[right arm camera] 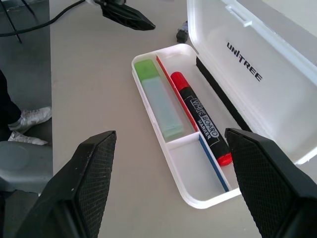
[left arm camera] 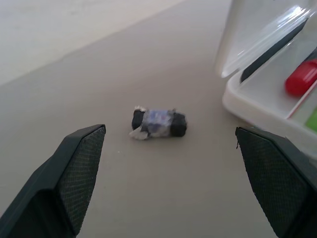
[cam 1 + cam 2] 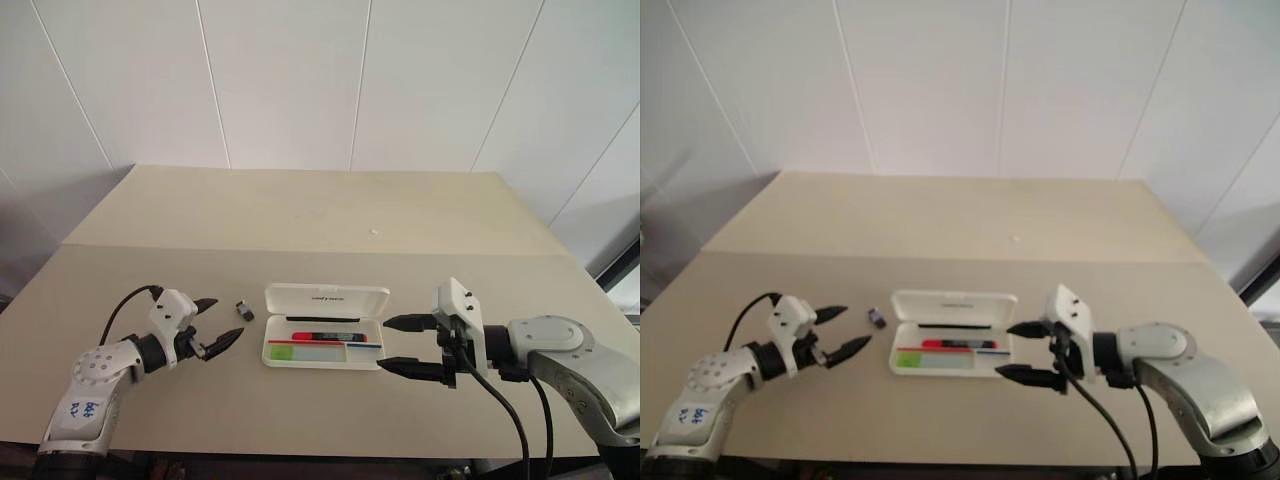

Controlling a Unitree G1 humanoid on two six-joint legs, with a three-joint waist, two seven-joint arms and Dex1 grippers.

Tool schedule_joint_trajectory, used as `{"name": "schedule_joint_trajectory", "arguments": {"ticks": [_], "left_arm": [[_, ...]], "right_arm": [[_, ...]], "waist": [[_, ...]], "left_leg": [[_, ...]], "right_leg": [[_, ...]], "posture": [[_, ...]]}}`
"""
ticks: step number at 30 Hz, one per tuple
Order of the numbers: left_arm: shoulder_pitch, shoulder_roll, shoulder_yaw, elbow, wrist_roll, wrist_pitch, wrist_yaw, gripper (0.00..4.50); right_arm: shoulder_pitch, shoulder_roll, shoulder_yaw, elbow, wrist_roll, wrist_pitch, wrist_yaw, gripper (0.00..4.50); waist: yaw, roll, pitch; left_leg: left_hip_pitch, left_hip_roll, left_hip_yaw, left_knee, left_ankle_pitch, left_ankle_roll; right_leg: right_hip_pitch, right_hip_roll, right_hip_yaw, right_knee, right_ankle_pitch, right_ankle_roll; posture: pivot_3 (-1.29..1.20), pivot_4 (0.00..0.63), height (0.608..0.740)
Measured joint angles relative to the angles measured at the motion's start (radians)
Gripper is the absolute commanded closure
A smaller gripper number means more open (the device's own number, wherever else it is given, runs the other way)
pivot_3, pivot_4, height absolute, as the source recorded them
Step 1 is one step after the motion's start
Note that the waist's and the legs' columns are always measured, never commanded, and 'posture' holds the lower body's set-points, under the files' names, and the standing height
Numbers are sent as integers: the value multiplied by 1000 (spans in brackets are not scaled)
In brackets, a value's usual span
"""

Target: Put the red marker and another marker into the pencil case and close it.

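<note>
The flat white hard-shell pencil case (image 3: pixel 325 326) lies open on the beige table (image 3: pixel 300 215), lid up. Inside lie the red whiteboard marker (image 1: pixel 200 116) and the mint marker with lime-green cap (image 1: pixel 159 98). The left gripper (image 3: pixel 212 329) and right gripper (image 3: pixel 398 345) flank the case, each pointing inward with its 2 fingers spread and empty.

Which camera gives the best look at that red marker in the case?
The right wrist view: the red marker lies close up in the open case, its label readable. Both eye views show it small and far off; the left wrist view catches just its red end.
</note>
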Motion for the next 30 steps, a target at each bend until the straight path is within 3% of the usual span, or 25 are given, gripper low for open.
{"name": "schedule_joint_trajectory", "arguments": {"ticks": [17, 30], "left_arm": [[-270, -44, -114, 399, 63, -120, -124, 0], [-425, -45, -124, 662, 125, -191, -151, 0]], "right_arm": [[-11, 0, 14, 16, -3, -20, -34, 27], [22, 1, 10, 0, -1, -20, -95, 27]], "waist": [[0, 0, 0], [1, 0, 0]], "left_leg": [[0, 0, 0, 0, 0, 0], [-1, 0, 0, 2, 0, 0]], "right_leg": [[-1, 0, 0, 1, 0, 1], [0, 0, 0, 3, 1, 1]], "posture": [[0, 150, 740], [0, 150, 740]]}}
